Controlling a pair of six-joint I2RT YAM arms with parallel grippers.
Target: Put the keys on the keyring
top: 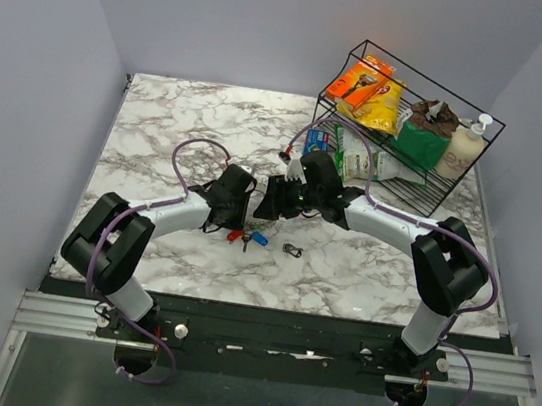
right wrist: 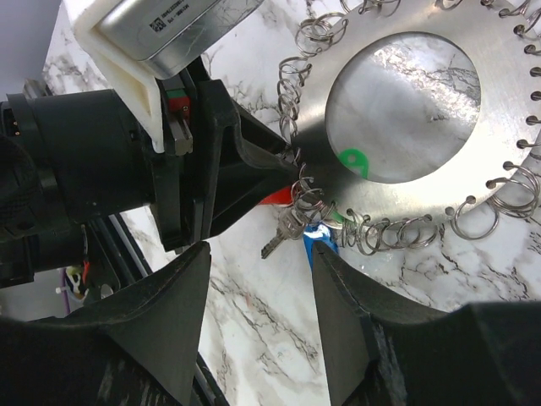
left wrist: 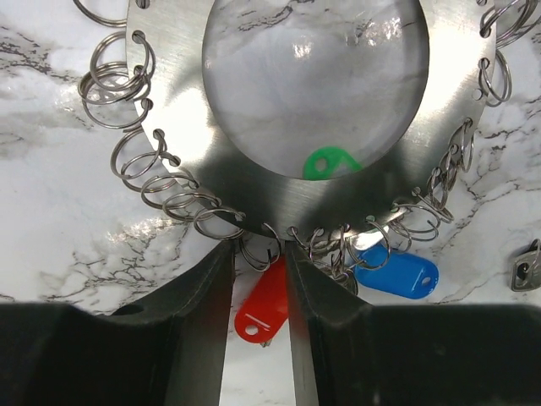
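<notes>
pale lilac walls [top: 26,78] close round the marbled surface [top: 158,147]. at its centre the left hand [left wrist: 259,249] straddles a split ring on the keyring [left wrist: 173,127]; i cannot tell if it grips. the right hand [right wrist: 260,247] gapes open above the keys [right wrist: 283,233]. a wire rack [top: 436,83] stands back right.

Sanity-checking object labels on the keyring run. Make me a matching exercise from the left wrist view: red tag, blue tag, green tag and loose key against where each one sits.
Things:
1. red tag
2. blue tag
3. green tag
4. loose key

Places:
A. showing in the central opening of the keyring
B. alone on the marble table, at the view's right edge
C. in the gap of the left gripper
D. just below the keyring's rim, right of the left gripper

Pairs: 1-C; 2-D; 3-A; 4-B
</notes>
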